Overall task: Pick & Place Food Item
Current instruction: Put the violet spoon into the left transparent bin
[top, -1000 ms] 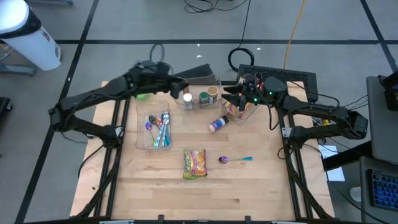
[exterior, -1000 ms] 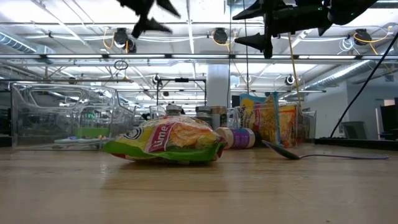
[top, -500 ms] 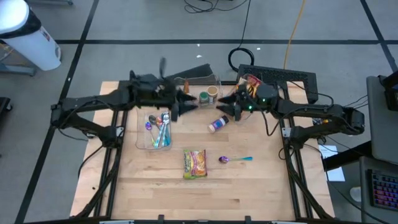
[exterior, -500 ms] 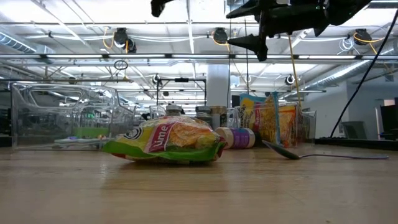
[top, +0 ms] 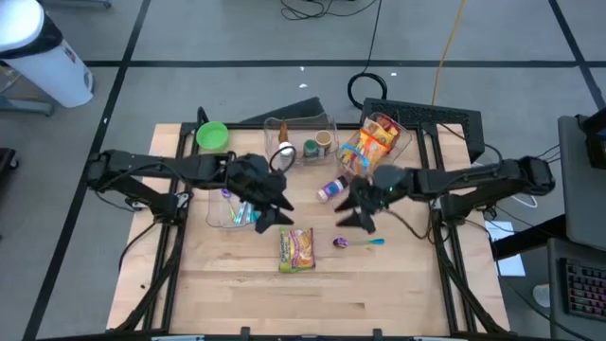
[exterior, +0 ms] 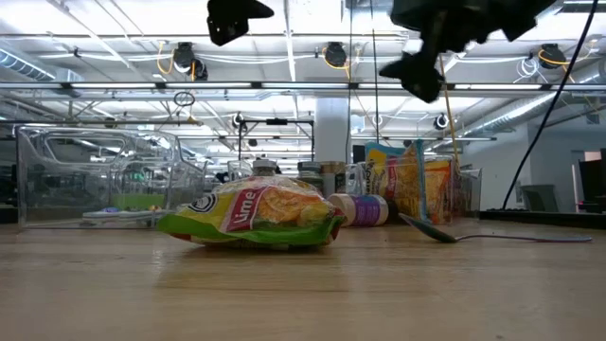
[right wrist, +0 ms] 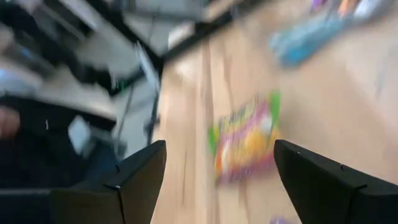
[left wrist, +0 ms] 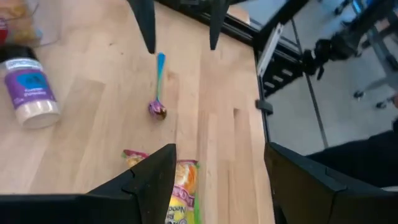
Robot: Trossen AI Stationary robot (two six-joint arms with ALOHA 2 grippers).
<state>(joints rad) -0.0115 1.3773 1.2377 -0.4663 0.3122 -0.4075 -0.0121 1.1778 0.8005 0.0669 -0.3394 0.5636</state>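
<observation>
high view: the left gripper [top: 276,210] hangs above the light wooden table [top: 237,294], just beside the clear plastic tray of spoons [top: 237,197], fingers spread and holding nothing. the right gripper [top: 352,210] hovers across from it, near the purple-bowled spoon with a blue handle [top: 357,242], also spread wide and empty. the yellow and green lime snack packet [top: 296,249] lies flat on the table between and just below the two grippers, touched by neither. a white bottle with a blue label [top: 332,188] lies on its side behind, near a clear bin holding an orange snack bag [top: 372,144].

low view: the packet [exterior: 251,217] rests on the tabletop, both arms well above it.

left wrist view: open dark fingers [left wrist: 152,183] frame the packet's end [left wrist: 177,202], the spoon [left wrist: 158,93] beyond.

right wrist view: blurred, the packet [right wrist: 244,140] shows between parted fingers [right wrist: 140,177].
</observation>
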